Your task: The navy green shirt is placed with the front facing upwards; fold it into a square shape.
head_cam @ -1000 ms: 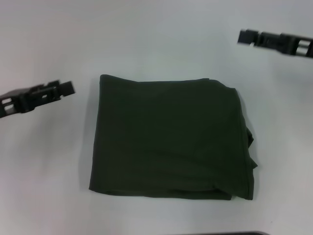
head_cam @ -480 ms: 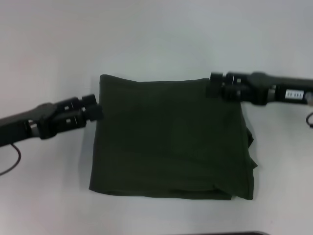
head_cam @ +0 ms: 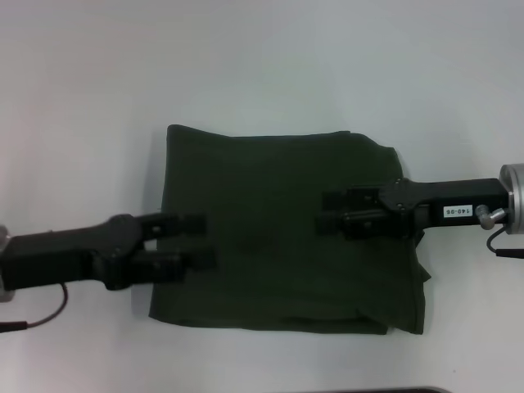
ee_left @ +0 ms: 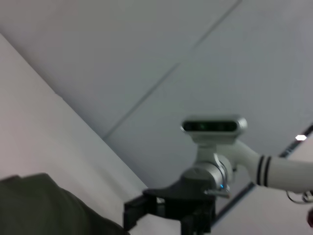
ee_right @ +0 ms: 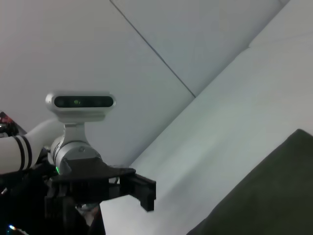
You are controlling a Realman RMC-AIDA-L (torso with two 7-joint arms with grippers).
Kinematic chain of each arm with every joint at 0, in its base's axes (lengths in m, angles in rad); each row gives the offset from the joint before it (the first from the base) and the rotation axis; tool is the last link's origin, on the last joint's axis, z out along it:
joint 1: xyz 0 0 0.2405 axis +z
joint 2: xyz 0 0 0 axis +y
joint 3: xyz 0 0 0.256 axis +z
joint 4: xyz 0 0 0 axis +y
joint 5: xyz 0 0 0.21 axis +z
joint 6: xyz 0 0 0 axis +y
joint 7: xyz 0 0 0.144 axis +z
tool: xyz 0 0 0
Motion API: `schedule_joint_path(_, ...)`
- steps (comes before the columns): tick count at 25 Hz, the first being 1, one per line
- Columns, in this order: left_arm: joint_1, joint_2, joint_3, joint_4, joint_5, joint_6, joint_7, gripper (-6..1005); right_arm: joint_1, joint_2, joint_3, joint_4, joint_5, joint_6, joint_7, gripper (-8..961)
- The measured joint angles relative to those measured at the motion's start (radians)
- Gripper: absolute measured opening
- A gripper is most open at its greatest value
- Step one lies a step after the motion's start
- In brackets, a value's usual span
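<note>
Lying frame centre on white tabletop (head_cam: 82, 82): navy green shirt (head_cam: 278, 172), folded near-square. Soft, light, limp cloth; judged best taken at edges or corners, layers may slip. Left tool (head_cam: 196, 241) over shirt's left part, fingers spread. Right tool (head_cam: 332, 211) over right part; fingers spread. Half-second earlier both sat at shirt's upper edges; now moved inward.
</note>
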State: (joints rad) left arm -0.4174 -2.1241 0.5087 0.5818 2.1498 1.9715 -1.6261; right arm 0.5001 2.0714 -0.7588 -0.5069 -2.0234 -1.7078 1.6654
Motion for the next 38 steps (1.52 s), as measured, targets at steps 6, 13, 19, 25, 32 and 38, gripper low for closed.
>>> schedule_joint_path(6,-0.011,-0.007,0.036,-0.002,-0.005,0.003,-0.001,888,0.001,0.001,-0.003,0.001,-0.001,0.000,0.000,785)
schedule_joint_path(13,-0.010,-0.006,0.033,-0.002,-0.008,0.005,0.001,888,-0.006,-0.004,-0.002,0.001,-0.001,-0.001,-0.002,784)
schedule_joint_path(19,-0.011,-0.006,0.031,-0.001,-0.008,0.005,0.001,889,-0.010,-0.010,-0.002,0.001,-0.003,-0.005,-0.003,784)
schedule_joint_path(25,-0.012,-0.005,0.031,-0.001,-0.008,0.005,0.002,889,-0.010,-0.010,-0.003,0.001,-0.013,-0.005,-0.003,783)
schedule_joint_path(32,-0.012,-0.005,0.032,0.000,-0.009,0.008,0.002,888,-0.009,-0.011,-0.004,0.001,-0.014,-0.007,0.000,783)
schedule_joint_path(38,-0.014,-0.005,0.031,0.002,-0.008,0.009,-0.002,888,-0.006,-0.013,-0.004,0.000,-0.014,-0.008,0.002,784)
